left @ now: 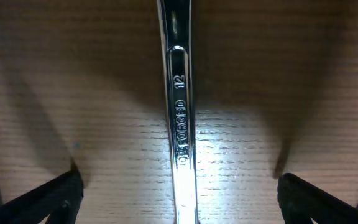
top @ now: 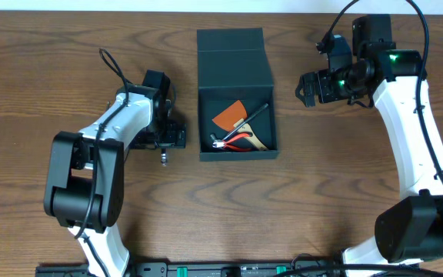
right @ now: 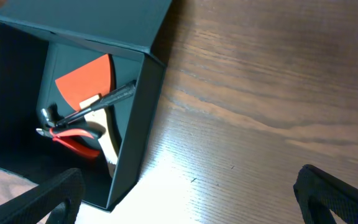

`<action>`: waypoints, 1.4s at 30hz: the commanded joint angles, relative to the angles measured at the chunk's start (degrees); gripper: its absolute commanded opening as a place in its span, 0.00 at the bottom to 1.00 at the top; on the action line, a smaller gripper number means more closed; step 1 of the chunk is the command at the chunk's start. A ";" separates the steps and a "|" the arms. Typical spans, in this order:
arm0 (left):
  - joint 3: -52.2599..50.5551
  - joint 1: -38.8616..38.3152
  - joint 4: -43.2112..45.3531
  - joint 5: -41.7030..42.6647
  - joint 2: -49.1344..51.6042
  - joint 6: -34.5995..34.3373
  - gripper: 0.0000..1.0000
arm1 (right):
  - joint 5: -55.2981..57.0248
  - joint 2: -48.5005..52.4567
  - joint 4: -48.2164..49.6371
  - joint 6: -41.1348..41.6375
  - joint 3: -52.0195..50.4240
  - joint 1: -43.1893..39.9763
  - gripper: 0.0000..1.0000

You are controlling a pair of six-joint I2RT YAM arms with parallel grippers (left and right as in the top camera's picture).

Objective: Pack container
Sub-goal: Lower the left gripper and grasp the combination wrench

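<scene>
Container (top: pixel 234 51), lid open, sits mid-table in the overhead; only the left wrist view shows a wrench (left: pixel 180 124) stamped "FORGED 12" between the wide fingers of the left gripper (left: pixel 179 193), the right gripper (right: pixel 188 186) spread empty beside it.

The container (top: pixel 208 104) is open at the top, its lid (top: pixel 233 58) folded back flat on the far side. Inside, tools (top: pixel 241 129) fill the near half and the far left floor is bare. The desk (top: pixel 329 185) to its right is free. The left pincer (top: pixel 165 150) stands just beside its left wall.
</scene>
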 commanded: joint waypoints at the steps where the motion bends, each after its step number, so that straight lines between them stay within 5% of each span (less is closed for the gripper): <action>1: -0.09 0.15 0.24 -0.17 1.73 0.48 0.99 | -0.22 0.55 -0.04 0.55 0.04 -0.44 0.99; 4: -0.20 0.15 0.22 -0.17 1.73 0.50 0.99 | -0.20 0.55 -0.20 0.50 0.04 -0.44 0.99; 19: -1.81 0.15 -0.87 -0.20 1.73 -0.15 0.69 | 1.25 0.55 -1.22 0.15 0.04 -0.42 0.99; 27: -1.81 0.15 -1.66 -3.17 1.73 -0.61 0.47 | 1.27 0.55 -1.27 0.15 0.04 -0.44 0.99; 36: -1.81 0.15 -2.47 -3.43 1.73 -0.59 0.06 | 1.25 0.55 -1.27 0.15 0.04 -1.40 0.99; 42: -1.75 0.11 -2.62 -3.37 1.42 -0.61 0.06 | 1.25 0.55 -1.27 0.15 0.04 -1.40 0.99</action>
